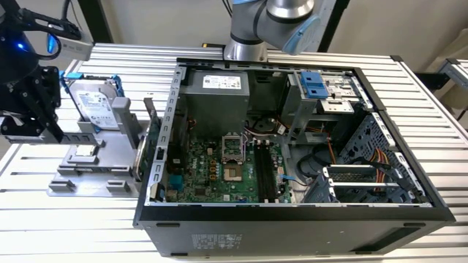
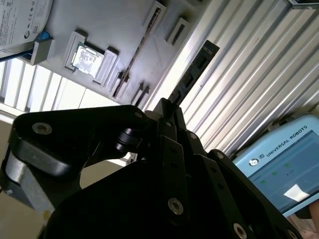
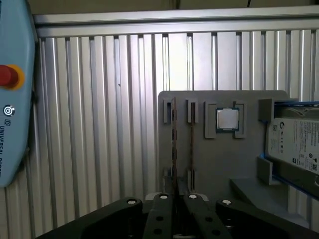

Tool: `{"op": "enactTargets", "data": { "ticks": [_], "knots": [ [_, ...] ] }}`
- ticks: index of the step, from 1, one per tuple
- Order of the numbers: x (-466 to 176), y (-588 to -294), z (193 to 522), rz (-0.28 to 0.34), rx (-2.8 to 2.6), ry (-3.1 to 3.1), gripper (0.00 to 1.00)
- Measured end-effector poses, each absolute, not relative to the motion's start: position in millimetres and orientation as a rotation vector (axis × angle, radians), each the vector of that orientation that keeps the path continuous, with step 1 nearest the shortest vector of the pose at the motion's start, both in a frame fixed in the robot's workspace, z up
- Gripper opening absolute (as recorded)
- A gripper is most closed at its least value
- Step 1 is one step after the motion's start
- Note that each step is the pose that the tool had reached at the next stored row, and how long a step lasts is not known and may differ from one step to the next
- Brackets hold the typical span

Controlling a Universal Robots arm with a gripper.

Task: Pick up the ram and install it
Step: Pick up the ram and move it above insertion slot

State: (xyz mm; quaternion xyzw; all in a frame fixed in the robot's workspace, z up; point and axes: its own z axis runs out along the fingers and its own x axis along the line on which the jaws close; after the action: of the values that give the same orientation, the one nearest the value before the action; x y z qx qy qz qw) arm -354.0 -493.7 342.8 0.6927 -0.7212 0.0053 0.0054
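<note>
Bright even light; glare on table (image 2: 259, 74); gripper (image 2: 169, 107) dark, silhouetted near lens.

exterior view: high, down onto computer case (image 1: 292, 219) | both wrist views: behind fingers (image 3: 162, 221) (image 2: 168, 129), facing parts holder (image 3: 219, 159) (image 2: 114, 30)

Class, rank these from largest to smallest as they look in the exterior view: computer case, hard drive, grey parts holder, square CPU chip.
1. computer case
2. grey parts holder
3. hard drive
4. CPU chip
All gaps are plain; nearness to the camera changes nothing.
</note>
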Motion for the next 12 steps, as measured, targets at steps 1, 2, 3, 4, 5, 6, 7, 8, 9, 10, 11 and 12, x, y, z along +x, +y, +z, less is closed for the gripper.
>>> {"op": "enactTargets", "data": {
  "ticks": [1, 2, 3, 4, 5, 6, 7, 8, 9, 10, 11, 12],
  "knots": [
    [-353.9, -493.7, 343.7, 0.016, 2.169, -2.258, 0.0],
    [-353.9, -493.7, 344.6, 0.017, 2.169, -2.258, 0.0],
    [-354.0, -493.7, 345.6, 0.016, 2.169, -2.258, 0.0],
    [-353.9, -493.7, 346.4, 0.017, 2.169, -2.258, 0.0],
    [-353.9, -493.7, 347.2, 0.016, 2.169, -2.258, 0.0],
    [-353.9, -493.7, 348.1, 0.016, 2.169, -2.258, 0.0],
    [-354.0, -493.7, 348.9, 0.016, 2.169, -2.258, 0.0],
    [-353.9, -493.7, 349.6, 0.017, 2.169, -2.258, 0.0],
    [-354.0, -493.7, 350.3, 0.017, 2.169, -2.258, 0.0],
    [-353.9, -493.7, 350.9, 0.017, 2.169, -2.258, 0.0],
    [-354.0, -493.7, 351.7, 0.016, 2.169, -2.258, 0.0],
    [-353.9, -493.7, 352.4, 0.016, 2.169, -2.258, 0.0]
  ]
}}
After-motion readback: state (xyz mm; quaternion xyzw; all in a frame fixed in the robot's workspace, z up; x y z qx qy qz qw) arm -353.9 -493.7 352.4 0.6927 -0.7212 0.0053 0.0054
